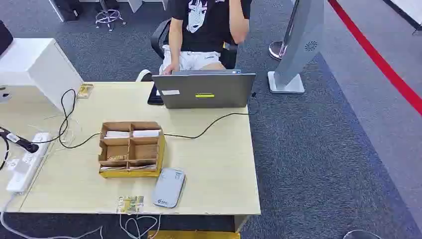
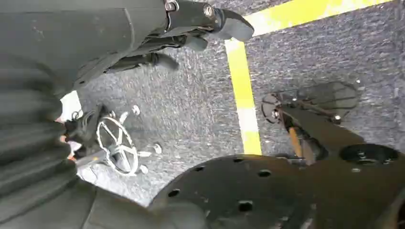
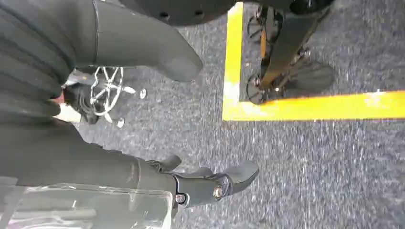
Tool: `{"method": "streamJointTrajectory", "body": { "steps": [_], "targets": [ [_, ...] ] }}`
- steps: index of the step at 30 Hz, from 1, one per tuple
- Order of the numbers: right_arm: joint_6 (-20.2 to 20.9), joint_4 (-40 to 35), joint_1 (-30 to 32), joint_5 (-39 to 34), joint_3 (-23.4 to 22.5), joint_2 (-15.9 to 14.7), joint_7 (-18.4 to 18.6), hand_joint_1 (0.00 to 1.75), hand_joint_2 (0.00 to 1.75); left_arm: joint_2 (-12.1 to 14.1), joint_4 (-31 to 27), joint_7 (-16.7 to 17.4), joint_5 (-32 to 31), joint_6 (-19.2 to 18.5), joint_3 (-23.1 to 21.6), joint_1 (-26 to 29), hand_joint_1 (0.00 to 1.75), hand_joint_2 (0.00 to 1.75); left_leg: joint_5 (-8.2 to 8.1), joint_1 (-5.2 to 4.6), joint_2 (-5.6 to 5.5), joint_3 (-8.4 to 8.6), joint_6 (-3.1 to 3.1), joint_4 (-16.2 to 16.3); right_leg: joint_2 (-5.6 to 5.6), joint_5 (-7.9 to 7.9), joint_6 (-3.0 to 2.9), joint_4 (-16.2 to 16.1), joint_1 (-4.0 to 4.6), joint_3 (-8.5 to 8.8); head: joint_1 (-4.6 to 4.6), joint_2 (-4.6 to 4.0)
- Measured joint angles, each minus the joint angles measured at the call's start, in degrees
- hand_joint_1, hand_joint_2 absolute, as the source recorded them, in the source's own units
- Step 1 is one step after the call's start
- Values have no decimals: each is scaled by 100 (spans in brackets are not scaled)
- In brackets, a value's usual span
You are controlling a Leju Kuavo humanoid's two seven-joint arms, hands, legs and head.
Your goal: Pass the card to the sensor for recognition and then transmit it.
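Both arms hanging: left hand (image 2: 191,21) and right hand (image 3: 200,183) empty, fingers loosely apart. Cards (image 1: 130,202) at lower centre table edge, beside grey sensor (image 1: 168,187). Advised: pinch one card only, lay flat over sensor.

The right hand (image 3: 143,109) comes in from the picture's left edge, with its grey ribbed cover, a thick grey thumb (image 3: 157,47) and darker fingers (image 3: 224,183) spread apart from the thumb. It holds nothing and hangs above a grey carpet floor (image 3: 310,162). On the floor there are yellow tape lines (image 3: 305,107) that meet in a corner. Near the hand the metal star base of a chair (image 3: 107,90) stands on the carpet. A clear plastic piece (image 3: 86,207) lies at the picture's edge, next to the fingers.
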Motion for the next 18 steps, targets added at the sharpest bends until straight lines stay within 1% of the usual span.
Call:
{"method": "streamJointTrajectory", "body": {
  "steps": [7, 11, 12, 15, 18],
  "targets": [
    [28, 120, -177, 1069, -934, 155, 9, 0, 175, -26, 96, -2, 620, 144, -286, -148, 0, 175, 0, 1, 0, 0, 0, 0, 1, 0, 0, 0, 0, 1, 0, 0],
    [33, 168, -266, 1628, -1377, 223, -4, 0, 175, -57, 116, -74, 1034, 216, -341, -209, 0, 175, 0, 0, 0, 0, 0, 0, 1, 0, 0, 0, 0, 1, 0, 0],
    [33, 186, -294, 1751, -1523, 243, -11, 0, 0, -57, 140, -109, 1145, 227, -350, -230, 0, 175, 0, 0, 0, 0, 0, 0, 1, 0, 0, 0, 0, 1, 0, 0],
    [33, 232, -373, 2048, -1952, 302, -63, 0, 0, -66, 153, -282, 1471, 221, -352, -265, 0, 175, 0, 1, 0, 0, 0, 0, 0, 0, 0, 0, 0, 1, 0, 0],
    [50, 282, -461, 2312, -2431, 361, -201, 0, 0, -66, 223, -556, 1816, 151, -357, -323, 0, 175, 1, 1, 0, 1, 0, 0, 1, 0, 0, 0, 0, 1, 0, 0]
  ]
}}
